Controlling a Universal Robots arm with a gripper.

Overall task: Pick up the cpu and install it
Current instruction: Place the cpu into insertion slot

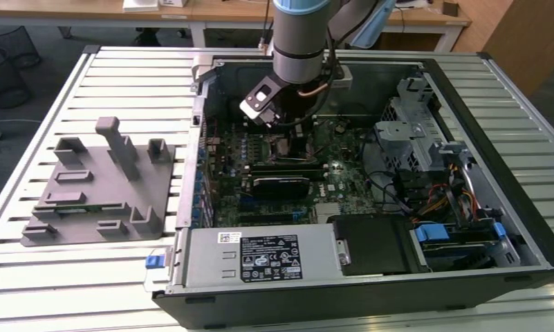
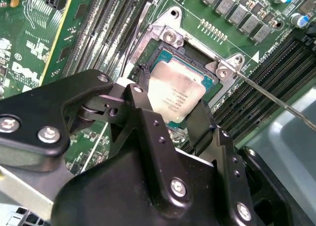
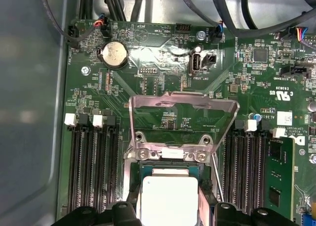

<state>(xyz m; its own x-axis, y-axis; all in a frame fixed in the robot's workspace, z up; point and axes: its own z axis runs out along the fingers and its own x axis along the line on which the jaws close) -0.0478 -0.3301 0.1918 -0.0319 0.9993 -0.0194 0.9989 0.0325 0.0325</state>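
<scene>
**Black fingers closed on the cpu at the open motherboard socket**

Shows, in the exterior view, a grey robot arm (image 1: 300, 48) pointing down from the upper centre of the frame into an open computer case (image 1: 498, 131) lying on its side on a slatted white counter (image 1: 119, 76). Places a grey moulded fixture tray (image 1: 92, 200) on the counter at the exterior view's left, just beside the case.

Shows, in the second wrist view, the black fingers (image 2: 148, 124) set narrow and pressed against two opposite edges of the cpu (image 2: 175, 90). Holds the cpu silver side up, thin green rim visible, within the square metal frame of the socket (image 2: 170, 35). Cannot tell whether seated on the contacts or just above them. Includes a thin lever rod (image 2: 276, 98) sticking out from one corner of the socket.

Shows, in the first wrist view, the cpu (image 3: 168, 196) between the dark finger ends, with the socket's hinged metal load plate (image 3: 182, 112) standing raised just beyond it. Flanks the socket on both sides with rows of long black memory slots (image 3: 91, 166). Adds a round silver coin cell (image 3: 113, 54) farther along the green board, well apart from the cpu.
</scene>
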